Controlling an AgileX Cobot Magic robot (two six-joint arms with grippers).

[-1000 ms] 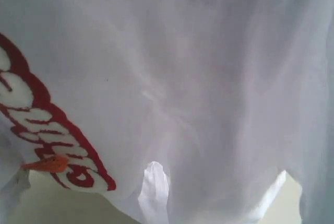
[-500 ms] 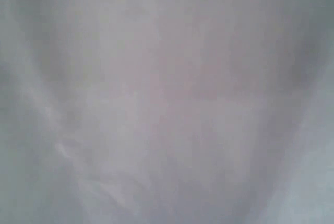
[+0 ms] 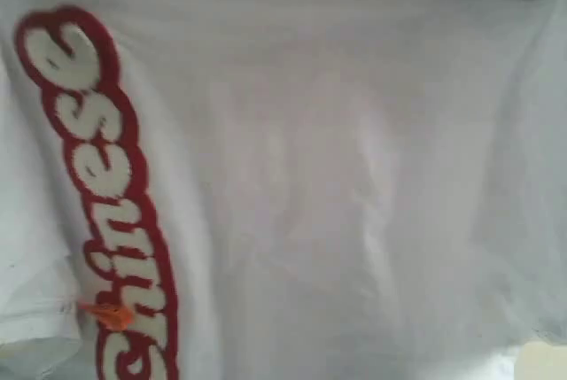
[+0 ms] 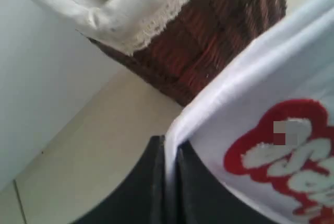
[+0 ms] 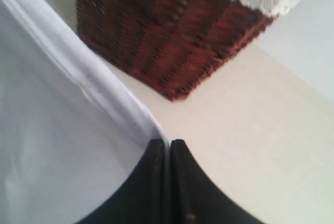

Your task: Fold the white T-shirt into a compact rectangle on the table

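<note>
Between two tools, one white T-shirt stretches wide: the left tool and right tool each pinch its edge over the counter, with one wicker basket just beyond.

Fuzzy "hinese" lettering, on white T-shirt

Pale wall, lace-trimmed wicker basket

Wicker basket close ahead, open table beside it
</note>
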